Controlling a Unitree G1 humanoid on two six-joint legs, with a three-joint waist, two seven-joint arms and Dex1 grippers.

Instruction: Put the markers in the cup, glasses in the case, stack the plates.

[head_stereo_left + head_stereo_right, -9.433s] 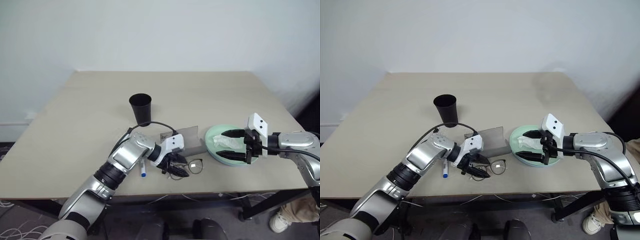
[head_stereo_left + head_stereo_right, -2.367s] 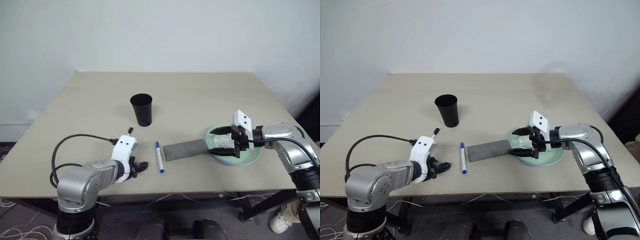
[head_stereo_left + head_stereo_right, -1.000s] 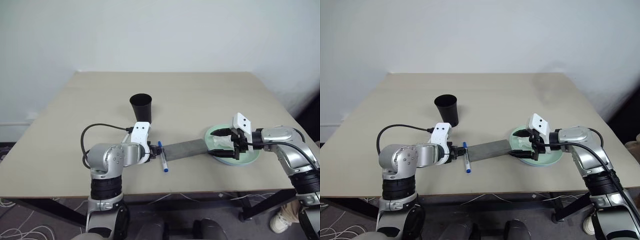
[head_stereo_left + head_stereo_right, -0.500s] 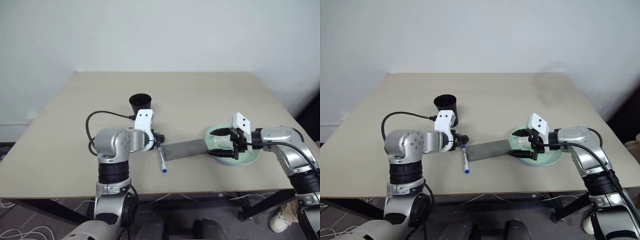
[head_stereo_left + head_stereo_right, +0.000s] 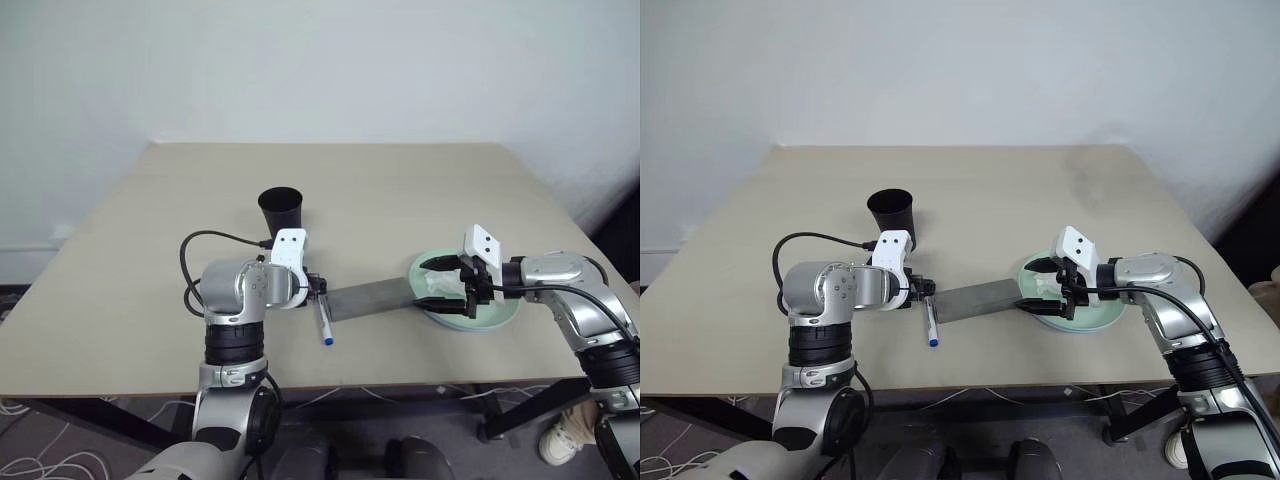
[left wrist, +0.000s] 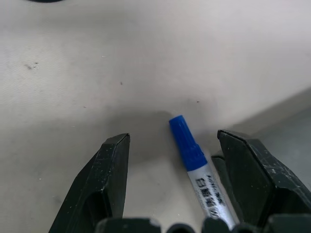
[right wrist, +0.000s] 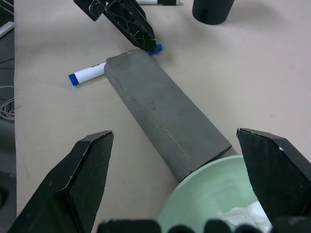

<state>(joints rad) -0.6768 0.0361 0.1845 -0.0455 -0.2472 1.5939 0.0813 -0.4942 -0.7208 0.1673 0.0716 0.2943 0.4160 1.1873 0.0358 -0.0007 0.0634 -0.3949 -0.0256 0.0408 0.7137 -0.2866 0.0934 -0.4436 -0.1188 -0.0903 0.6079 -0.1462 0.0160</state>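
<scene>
Your left gripper [image 6: 172, 184] is spread apart over the blue-capped marker [image 6: 197, 167], whose cap end lies on the table [image 5: 150, 250] between the fingers, nearer one finger, not clamped. The closed grey case [image 5: 370, 298] lies just beside it, the black cup [image 5: 282, 212] beyond. Your right gripper [image 7: 182, 182] stands wide apart over the mint green plate [image 5: 497, 318], holding nothing, with the case's near end between its fingers.

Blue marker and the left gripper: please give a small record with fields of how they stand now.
marker: blue marker lies flat on the table, beside the closed grey case
left gripper: left gripper open, one finger on each side of the marker's cap end
grasp: not yet closed
cup: black cup upright, behind the gripper
</scene>
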